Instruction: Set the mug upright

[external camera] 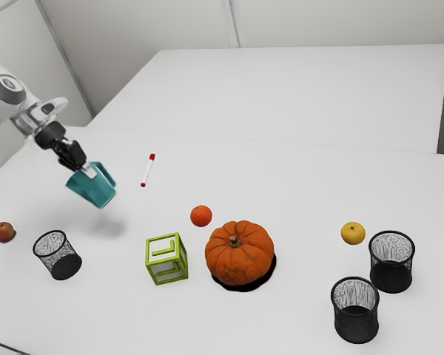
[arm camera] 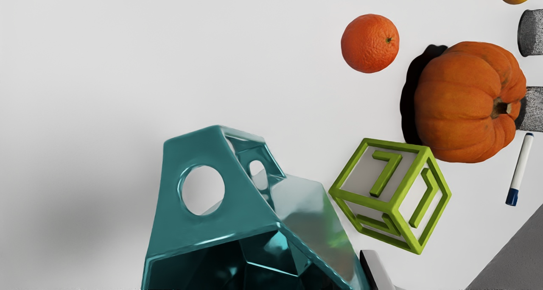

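At the exterior view's left, a black mesh cup stands mouth up on the table, beside the apple; through its mouth I see the inner mesh of its wall, above a dark lower part. Next to the right, the teal mug hangs in the air above its soft shadow. Its inside is dark teal, made of flat facets with bright seams; whether anything lies deeper in, I cannot tell. At the exterior view's right stand two more mesh cups, a nearer one and, behind it and further right, another near the yellow fruit. Both are mouth up, pale mesh showing inside the rims, with darker bottoms.

The mug is tilted well over, not upright. It is glossy and angular, with straight edges, and its handle stands out from the side. In the wrist view a round opening pierces one broad teal face, and a paler side reflects green near the letter block. My gripper is closed on the mug, holding it by its wall; one pale fingertip lies against the outside.
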Available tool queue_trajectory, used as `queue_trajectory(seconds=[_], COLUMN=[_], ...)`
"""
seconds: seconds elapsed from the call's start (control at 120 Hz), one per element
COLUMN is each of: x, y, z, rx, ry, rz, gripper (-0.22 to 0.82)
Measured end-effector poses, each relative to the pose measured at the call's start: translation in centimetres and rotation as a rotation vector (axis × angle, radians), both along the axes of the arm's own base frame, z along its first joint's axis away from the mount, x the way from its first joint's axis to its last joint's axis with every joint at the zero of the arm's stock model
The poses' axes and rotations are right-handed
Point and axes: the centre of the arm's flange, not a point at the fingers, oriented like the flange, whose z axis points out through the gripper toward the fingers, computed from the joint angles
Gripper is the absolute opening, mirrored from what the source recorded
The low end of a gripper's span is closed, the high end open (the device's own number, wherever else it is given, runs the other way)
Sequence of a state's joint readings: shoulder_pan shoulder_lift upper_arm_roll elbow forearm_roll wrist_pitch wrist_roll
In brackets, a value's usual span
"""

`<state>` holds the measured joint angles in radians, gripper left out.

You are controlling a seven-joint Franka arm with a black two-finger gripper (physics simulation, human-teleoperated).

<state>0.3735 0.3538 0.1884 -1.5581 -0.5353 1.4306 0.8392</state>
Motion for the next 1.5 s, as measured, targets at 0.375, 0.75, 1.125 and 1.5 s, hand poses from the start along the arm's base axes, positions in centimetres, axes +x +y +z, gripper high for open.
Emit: queue_trajectory(seconds=[0.375,0.75,1.125,1.5], x=[2.9,2.2,2.0,2.3], y=[-10.9,-17.5,-20.0,-20.9], z=[1.4,-1.4,-6.1,-7.3], rx=[0.38,0.584,0.685,0.691], ry=[-0.041,-0.105,-0.088,-0.078], rz=[-0.101,-0.061,-0.003,0.073], gripper=[-0.18,-0.18,-0.18,0.25])
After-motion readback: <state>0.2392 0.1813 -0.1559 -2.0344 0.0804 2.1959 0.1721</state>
